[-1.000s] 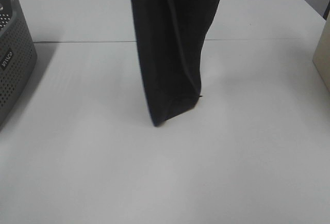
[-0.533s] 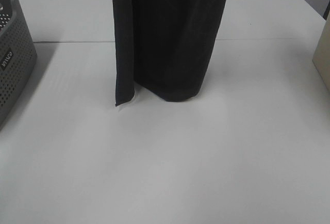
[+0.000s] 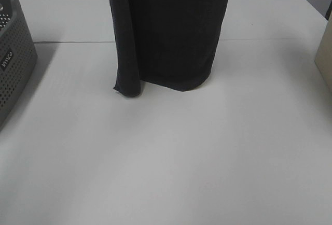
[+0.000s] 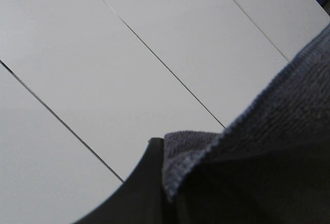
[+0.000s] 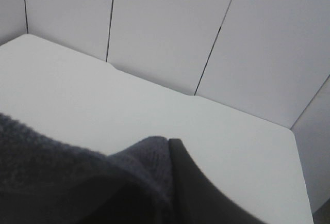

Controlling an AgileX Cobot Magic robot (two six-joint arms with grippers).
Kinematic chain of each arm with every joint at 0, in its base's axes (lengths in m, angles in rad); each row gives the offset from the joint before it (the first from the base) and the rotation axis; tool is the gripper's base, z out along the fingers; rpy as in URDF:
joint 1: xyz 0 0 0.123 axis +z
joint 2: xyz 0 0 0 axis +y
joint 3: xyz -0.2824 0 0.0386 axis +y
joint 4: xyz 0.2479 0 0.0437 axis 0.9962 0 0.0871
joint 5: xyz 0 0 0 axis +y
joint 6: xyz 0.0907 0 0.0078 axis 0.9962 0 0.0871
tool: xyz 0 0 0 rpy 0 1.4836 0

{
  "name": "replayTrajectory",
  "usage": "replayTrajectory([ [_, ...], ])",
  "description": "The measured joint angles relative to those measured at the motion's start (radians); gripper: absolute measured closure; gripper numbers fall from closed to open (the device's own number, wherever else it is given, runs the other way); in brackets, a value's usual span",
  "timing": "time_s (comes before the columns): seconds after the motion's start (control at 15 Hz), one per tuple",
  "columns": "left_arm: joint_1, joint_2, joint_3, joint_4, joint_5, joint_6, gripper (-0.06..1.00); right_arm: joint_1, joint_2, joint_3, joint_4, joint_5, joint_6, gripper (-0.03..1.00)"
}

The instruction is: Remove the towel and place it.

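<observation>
- The towel [image 3: 171, 33] hangs in a dark column over the middle of the table [image 3: 166, 157]; I can't tell whether its hem touches.
- I see the left gripper [image 4: 170, 157] and the right gripper [image 5: 162, 152] each clamped on its cloth.
- A grey basket [image 3: 13, 64] sits far left.

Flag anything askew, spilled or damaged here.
Only the towel: it hangs from above the frame, and in the high view its left edge is curled inward, dipping slightly lower than the rest of the hem. The basket sits upright; nothing looks spilled or damaged.
</observation>
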Motion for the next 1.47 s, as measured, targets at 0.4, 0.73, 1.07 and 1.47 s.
replayTrajectory([
  [0.4,0.010,0.095,0.000,0.006,-0.230,0.027,0.94,0.000,0.047,0.000,0.019,-0.232,0.033,0.96],
  [0.73,0.109,0.236,-0.115,0.001,-0.410,-0.108,0.94,0.000,0.152,0.000,0.037,-0.466,0.040,0.96],
  [1.07,0.119,0.459,-0.467,0.067,-0.347,-0.213,0.94,-0.033,0.222,-0.069,0.038,-0.549,0.039,0.96],
  [1.47,0.119,0.499,-0.536,0.140,-0.260,-0.238,0.94,-0.040,0.224,-0.078,0.035,-0.494,0.037,0.96],
])
